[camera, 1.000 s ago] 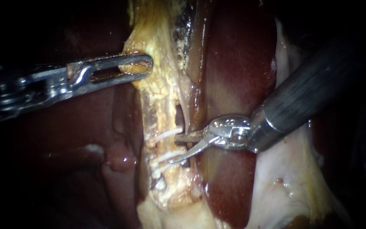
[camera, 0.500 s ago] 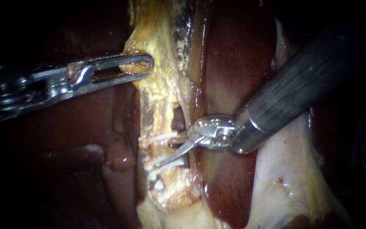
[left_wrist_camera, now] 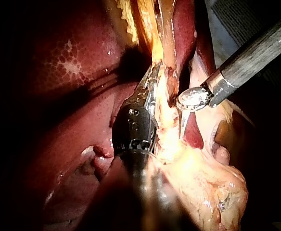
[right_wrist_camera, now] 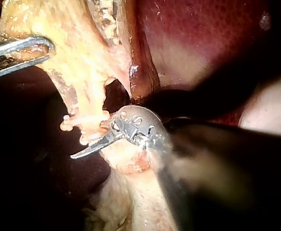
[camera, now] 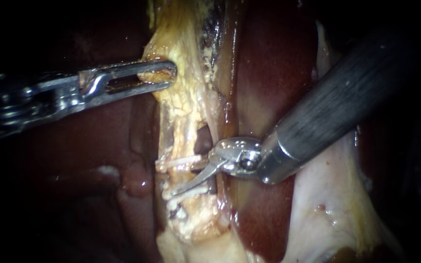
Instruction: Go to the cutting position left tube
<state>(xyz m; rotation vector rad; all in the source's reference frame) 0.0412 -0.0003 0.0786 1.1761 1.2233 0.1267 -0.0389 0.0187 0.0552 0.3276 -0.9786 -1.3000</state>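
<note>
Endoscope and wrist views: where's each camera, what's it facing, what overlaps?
Endoscope: close over the pale yellow tissue strip bearing white clips; slotted steel left instrument from left, dark-shafted right instrument from upper right.
Left wrist: left arm, looking along own shaft to jaws shut on the strip.
Right wrist: right arm, behind own open jaws at the clips.
Shared: all show strip, both instruments.

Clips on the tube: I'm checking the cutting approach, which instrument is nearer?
Right. The right instrument, jaws open, sits between the clips at the tube; the left instrument grips yellow tissue well above.
</note>
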